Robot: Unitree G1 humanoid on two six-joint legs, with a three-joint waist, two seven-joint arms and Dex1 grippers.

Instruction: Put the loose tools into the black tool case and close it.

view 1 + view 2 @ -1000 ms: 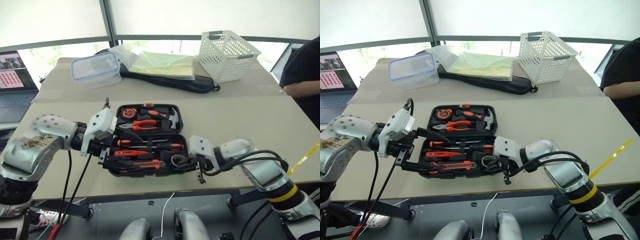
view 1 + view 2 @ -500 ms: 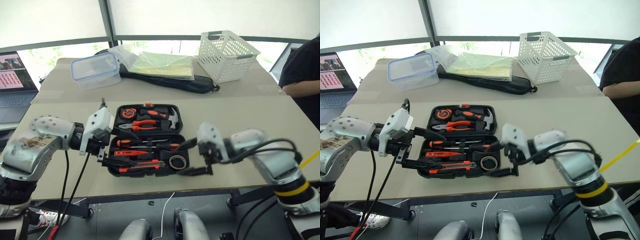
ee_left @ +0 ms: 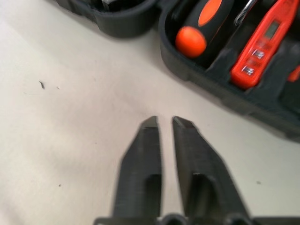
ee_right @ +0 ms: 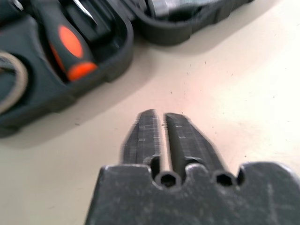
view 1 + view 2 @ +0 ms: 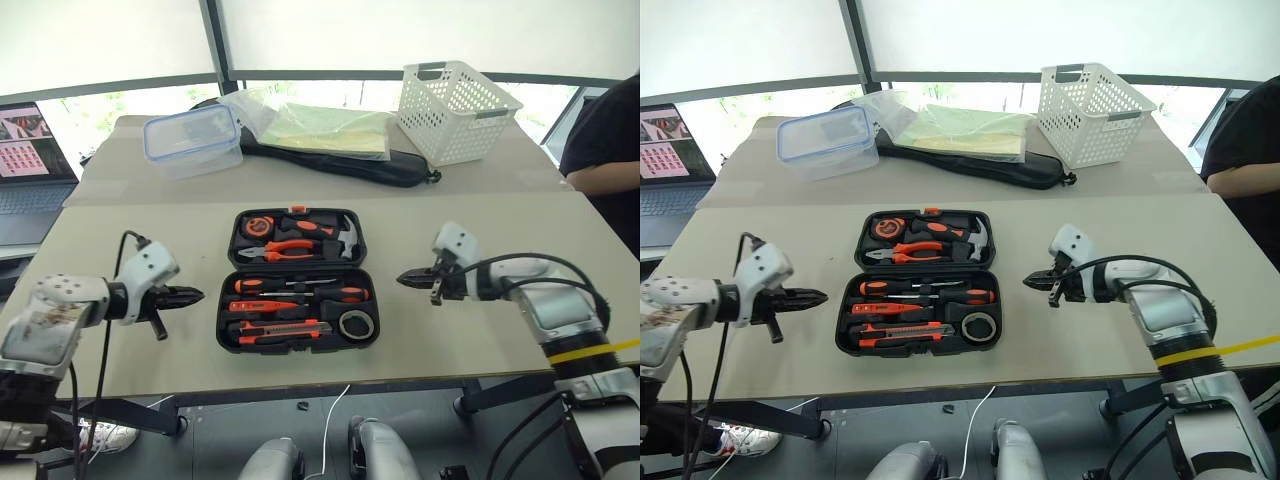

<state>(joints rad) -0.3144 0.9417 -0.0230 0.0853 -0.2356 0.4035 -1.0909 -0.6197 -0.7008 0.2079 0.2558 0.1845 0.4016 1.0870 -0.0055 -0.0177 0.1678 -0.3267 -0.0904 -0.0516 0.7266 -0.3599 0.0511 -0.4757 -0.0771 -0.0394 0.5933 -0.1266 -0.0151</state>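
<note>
Open black tool case [image 5: 297, 279] on tan tabletop [image 5: 480, 330], near front edge; bare room beside. Left claw [image 5: 198, 295], right claw [image 5: 402, 279]: pressed together, empty.

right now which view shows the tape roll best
The left eye view: the whole tape roll sits in the case's near right corner. The right eye view shows it equally; the right wrist view catches just an edge.

I count one open tool case [image 5: 297, 280], two screwdrivers [image 5: 300, 289] — one tape roll [image 5: 352, 324], one basket [image 5: 458, 97], one clear box [image 5: 192, 138].
</note>
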